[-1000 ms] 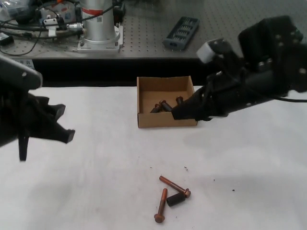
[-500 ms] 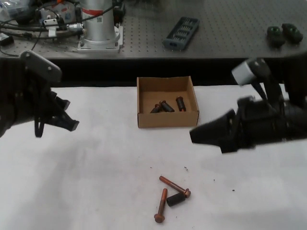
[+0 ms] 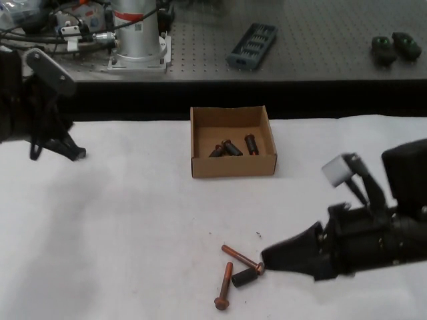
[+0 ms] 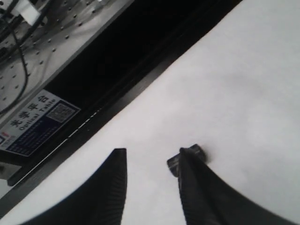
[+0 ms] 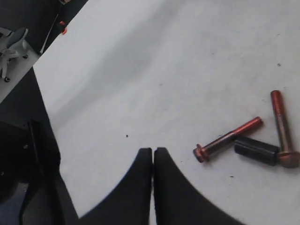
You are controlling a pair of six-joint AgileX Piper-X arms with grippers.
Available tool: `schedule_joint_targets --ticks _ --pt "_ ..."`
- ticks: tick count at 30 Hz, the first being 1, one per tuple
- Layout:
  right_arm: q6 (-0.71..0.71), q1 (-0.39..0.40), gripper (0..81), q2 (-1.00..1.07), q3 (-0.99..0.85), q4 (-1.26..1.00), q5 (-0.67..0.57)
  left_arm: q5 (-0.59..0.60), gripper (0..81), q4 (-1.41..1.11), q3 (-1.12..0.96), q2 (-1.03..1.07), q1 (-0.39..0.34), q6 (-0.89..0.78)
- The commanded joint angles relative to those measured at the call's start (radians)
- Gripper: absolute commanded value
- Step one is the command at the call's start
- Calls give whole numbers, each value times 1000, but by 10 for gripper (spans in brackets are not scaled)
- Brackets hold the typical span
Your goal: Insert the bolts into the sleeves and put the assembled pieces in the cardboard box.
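Two copper-coloured bolts [image 3: 240, 257] [image 3: 225, 287] and a black sleeve [image 3: 245, 277] lie loose on the white bench near the front. In the right wrist view the bolts [image 5: 228, 138] [image 5: 280, 126] flank the sleeve [image 5: 256, 151]. My right gripper [image 3: 265, 256] [image 5: 153, 152] is shut and empty, its tip just beside the nearer bolt's head. The cardboard box [image 3: 233, 167] stands at mid-bench and holds several assembled pieces [image 3: 230, 147]. Far to the left, by the bench's back edge, my left gripper [image 3: 75, 153] [image 4: 152, 157] is open with nothing between its fingers.
Behind the white bench is a dark gap, then a perforated metal table [image 3: 320, 40] with a silver post base [image 3: 137, 40], cables and a dark ridged block [image 3: 252, 44]. In the left wrist view the bench's back edge [image 4: 140, 84] runs close by.
My right arm has swung from the box down to the front, ending beside the loose bolts. My left arm has drawn back towards the far left edge.
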Motion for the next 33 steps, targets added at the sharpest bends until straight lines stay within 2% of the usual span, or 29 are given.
schedule_joint_targets --ticks 1,6,13,33 --pt "50 56 22 -16 18 -75 -16 -2 276 5 -41 23 20 26" --pt "121 142 22 -16 19 -179 -11 -2 276 36 -97 79 19 44" --pt "155 199 22 -16 19 -240 55 2 276 73 -131 114 18 44" --pt "169 200 22 -16 62 -237 55 17 276 154 -292 219 -28 31"
